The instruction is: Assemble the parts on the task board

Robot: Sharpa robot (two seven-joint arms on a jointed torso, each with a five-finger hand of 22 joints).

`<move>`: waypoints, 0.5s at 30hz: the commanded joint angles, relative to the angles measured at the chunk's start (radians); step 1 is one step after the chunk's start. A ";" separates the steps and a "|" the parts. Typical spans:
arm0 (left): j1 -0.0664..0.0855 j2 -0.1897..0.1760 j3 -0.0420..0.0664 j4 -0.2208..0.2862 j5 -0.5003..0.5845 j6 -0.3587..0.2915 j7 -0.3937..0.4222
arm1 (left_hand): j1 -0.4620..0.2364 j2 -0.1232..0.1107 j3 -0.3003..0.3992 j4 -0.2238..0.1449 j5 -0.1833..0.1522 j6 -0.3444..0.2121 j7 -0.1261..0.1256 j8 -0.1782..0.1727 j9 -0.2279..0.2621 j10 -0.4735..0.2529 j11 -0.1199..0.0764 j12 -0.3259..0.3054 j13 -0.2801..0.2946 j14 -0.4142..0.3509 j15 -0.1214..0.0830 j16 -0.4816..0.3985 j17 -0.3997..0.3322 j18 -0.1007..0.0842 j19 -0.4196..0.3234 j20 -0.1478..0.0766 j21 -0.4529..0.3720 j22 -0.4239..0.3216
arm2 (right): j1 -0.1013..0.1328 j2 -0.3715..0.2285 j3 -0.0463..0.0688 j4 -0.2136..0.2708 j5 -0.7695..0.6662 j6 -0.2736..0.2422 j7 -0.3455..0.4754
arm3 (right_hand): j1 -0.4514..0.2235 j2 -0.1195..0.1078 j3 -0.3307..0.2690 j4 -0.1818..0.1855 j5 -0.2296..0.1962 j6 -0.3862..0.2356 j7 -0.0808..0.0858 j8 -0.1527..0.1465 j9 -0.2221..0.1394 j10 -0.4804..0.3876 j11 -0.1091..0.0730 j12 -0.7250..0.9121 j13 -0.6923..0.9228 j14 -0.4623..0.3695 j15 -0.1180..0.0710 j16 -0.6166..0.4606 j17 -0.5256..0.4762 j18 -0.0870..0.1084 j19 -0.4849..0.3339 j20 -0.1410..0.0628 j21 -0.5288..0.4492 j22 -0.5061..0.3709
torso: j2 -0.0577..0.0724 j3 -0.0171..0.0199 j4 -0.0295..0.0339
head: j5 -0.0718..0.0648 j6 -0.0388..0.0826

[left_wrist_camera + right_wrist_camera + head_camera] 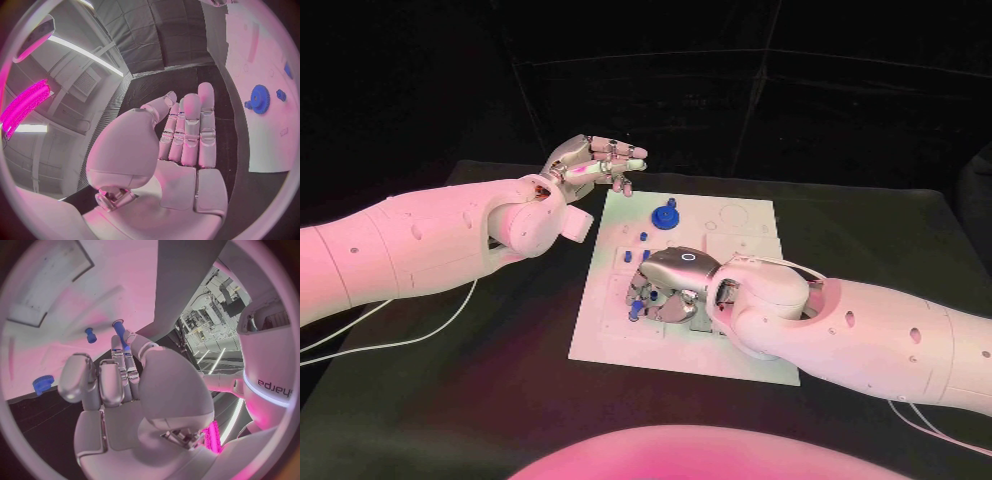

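Figure: The task board (733,225), a white plate, lies mid-surface (877,230). The right robot hand (672,288) is down over the board's near half, its fingers (119,352) curled around a blue peg (118,328); it grips the peg. A blue gear (666,214) stands toward the board's far end, with small blue parts (642,237) between it and the right robot hand. The left robot hand (596,165) hovers off the board's far left corner, fingers loosely apart and empty. Risk: the right robot hand hides its own work, so a tilted peg could jam or slip, and the fingers could knock neighbouring parts.
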 commanded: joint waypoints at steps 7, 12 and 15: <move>0.002 0.004 0.001 -0.001 0.003 0.013 0.003 | 0.003 0.006 -0.006 -0.001 0.000 -0.005 0.001 0.005 -0.001 -0.009 0.001 0.006 0.002 -0.005 -0.001 -0.006 -0.001 0.006 -0.008 0.001 -0.005 -0.001 | 0.001 0.016 0.000 -0.004 -0.052 0.033 -0.022 | -0.011 -0.001 0.005 0.000 0.006 0.002 0.004 0.003 0.001 0.003 0.005 -0.005 -0.001 0.037 -0.002 0.005 0.002 0.003 -0.002 -0.003 0.006 0.001 | 0.000 -0.0002 -0.0003 | 0.000 -0.001; 0.002 0.004 0.001 -0.001 0.003 0.014 0.003 | 0.003 0.006 -0.006 -0.001 0.000 -0.005 0.001 0.005 -0.001 -0.009 0.001 0.006 0.002 -0.005 -0.001 -0.006 -0.001 0.006 -0.008 0.001 -0.005 -0.001 | 0.001 0.025 -0.001 -0.007 -0.065 0.046 -0.024 | -0.011 -0.002 0.005 0.000 0.007 0.003 0.004 0.003 0.001 0.003 0.005 -0.006 0.000 0.037 -0.002 0.005 0.000 0.003 -0.002 -0.003 0.006 0.001 | 0.000 -0.0006 0.0004 | 0.000 -0.004; 0.002 0.004 0.001 -0.001 0.003 0.014 0.002 | 0.003 0.006 -0.006 -0.001 0.000 -0.005 0.001 0.005 -0.001 -0.009 0.001 0.006 0.002 -0.005 -0.001 -0.006 -0.001 0.006 -0.008 0.001 -0.005 -0.001 | 0.001 0.027 -0.010 -0.005 -0.071 0.050 -0.023 | -0.011 -0.003 0.005 0.000 0.007 0.003 0.004 0.003 0.001 0.003 0.005 -0.006 0.000 0.037 -0.002 0.005 0.000 0.003 -0.002 -0.003 0.006 0.001 | 0.000 -0.0009 0.0003 | 0.000 -0.005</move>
